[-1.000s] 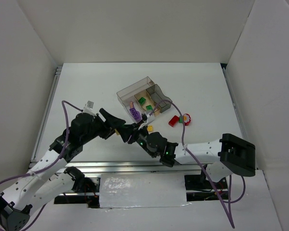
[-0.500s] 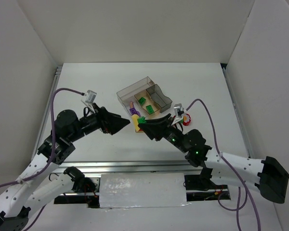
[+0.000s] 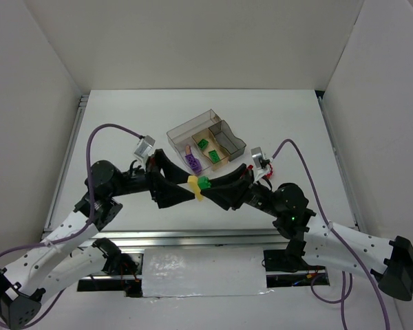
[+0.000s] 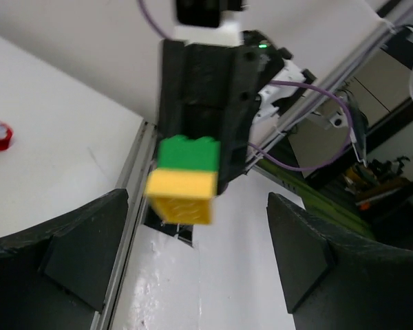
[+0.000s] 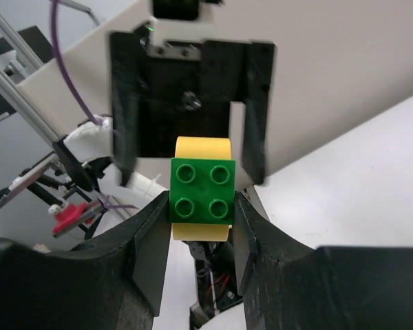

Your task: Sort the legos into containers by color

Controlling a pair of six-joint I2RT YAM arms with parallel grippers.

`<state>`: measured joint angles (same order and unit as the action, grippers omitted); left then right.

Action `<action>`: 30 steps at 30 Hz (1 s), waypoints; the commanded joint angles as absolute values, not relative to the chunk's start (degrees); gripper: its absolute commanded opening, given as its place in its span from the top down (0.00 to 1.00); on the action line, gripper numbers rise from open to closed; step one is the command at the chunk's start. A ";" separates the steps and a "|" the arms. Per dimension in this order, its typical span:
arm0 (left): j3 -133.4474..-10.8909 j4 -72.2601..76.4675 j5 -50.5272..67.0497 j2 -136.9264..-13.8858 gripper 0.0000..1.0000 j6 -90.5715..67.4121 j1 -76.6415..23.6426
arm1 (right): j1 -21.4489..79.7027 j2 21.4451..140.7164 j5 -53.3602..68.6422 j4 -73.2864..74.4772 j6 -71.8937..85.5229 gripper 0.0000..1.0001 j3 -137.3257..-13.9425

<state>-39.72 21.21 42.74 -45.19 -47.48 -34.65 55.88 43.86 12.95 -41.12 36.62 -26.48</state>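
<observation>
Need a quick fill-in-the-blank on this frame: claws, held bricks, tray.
The right claw is shut on a green brick stacked with a ___ one. The left claw, facing it, is ___. In the tray, the brick nearest the arms is ___.
Missing: yellow; open; purple.

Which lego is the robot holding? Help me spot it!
On the white table, find the clear plastic tray of containers. Just in front of it the right claw pinches a green studded plastic brick stuck to a yellow one. No other lego is in a claw.
</observation>
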 commanded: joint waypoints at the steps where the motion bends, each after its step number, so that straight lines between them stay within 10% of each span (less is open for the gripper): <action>1: -40.08 34.19 47.46 -44.91 0.07 -50.54 -35.86 | 55.81 44.82 14.77 -39.90 36.83 1.00 -28.74; 14: -40.78 28.75 44.74 -45.88 0.52 -46.50 -37.53 | 55.90 46.67 16.52 -42.10 37.88 1.00 -29.97; 18: -42.18 24.89 43.60 -46.58 1.00 -44.65 -37.53 | 55.81 46.23 16.70 -41.66 36.92 1.00 -29.89; 30: -47.10 2.47 31.04 -41.92 1.00 -32.88 -37.18 | 35.69 43.58 14.18 -29.02 32.79 1.00 -27.15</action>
